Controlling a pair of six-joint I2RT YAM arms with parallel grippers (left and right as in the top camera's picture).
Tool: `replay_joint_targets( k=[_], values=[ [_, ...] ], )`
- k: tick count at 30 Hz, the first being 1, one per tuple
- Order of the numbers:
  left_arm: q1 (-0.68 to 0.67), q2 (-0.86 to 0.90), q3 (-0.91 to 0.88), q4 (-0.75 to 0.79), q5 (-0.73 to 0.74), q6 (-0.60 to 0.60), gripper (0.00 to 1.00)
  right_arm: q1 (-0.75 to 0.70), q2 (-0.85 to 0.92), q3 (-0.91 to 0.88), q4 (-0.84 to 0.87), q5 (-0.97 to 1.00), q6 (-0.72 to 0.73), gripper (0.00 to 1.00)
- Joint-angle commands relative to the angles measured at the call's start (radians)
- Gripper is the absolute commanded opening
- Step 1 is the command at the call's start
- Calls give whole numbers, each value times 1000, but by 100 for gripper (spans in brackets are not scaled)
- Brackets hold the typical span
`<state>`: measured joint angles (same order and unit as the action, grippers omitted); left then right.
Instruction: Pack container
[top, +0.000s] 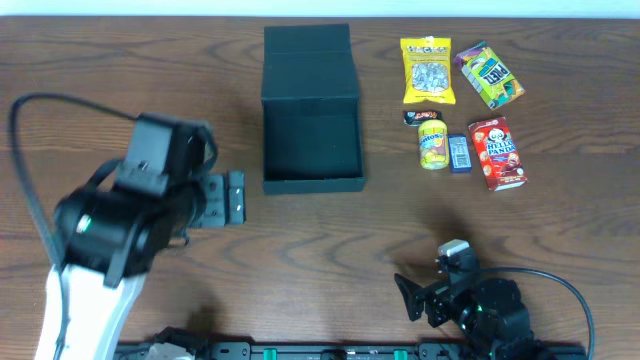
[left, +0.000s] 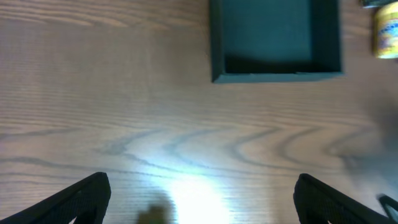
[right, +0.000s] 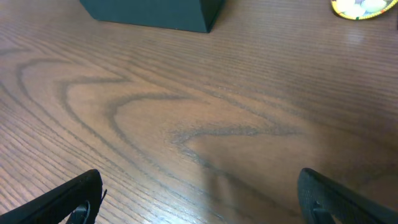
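The container (top: 312, 184) is a dark matte box standing open at the back middle of the table, with its flap lid folded back on the far side. Its inside looks empty. It also shows in the left wrist view (left: 273, 76) and, as a corner, in the right wrist view (right: 155, 12). My left gripper (top: 236, 198) is open and empty, above the table just left of the box's front corner; in its wrist view (left: 202, 199) only bare wood lies between the fingers. My right gripper (top: 415, 297) is open and empty near the front edge (right: 199, 199).
Snack packs lie right of the box: a yellow bag (top: 427, 70), a green and purple pack (top: 489, 74), a red box (top: 498, 152), a yellow round can (top: 432, 143) (left: 387, 31) (right: 364, 7), a small blue pack (top: 459, 153) and a small black pack (top: 417, 117).
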<state>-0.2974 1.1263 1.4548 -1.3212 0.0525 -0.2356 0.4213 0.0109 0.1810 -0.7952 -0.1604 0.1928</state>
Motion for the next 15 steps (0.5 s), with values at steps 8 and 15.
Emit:
replay_joint_targets(
  k=[8,15],
  values=[
    [2,-293,-95,-24,45,-4,95,5,-5,-5,-2,-1,-14,99],
    [2,-375,-180,-31,42,-4,95,5,-5,-5,-2,0,-15,99]
  ],
)
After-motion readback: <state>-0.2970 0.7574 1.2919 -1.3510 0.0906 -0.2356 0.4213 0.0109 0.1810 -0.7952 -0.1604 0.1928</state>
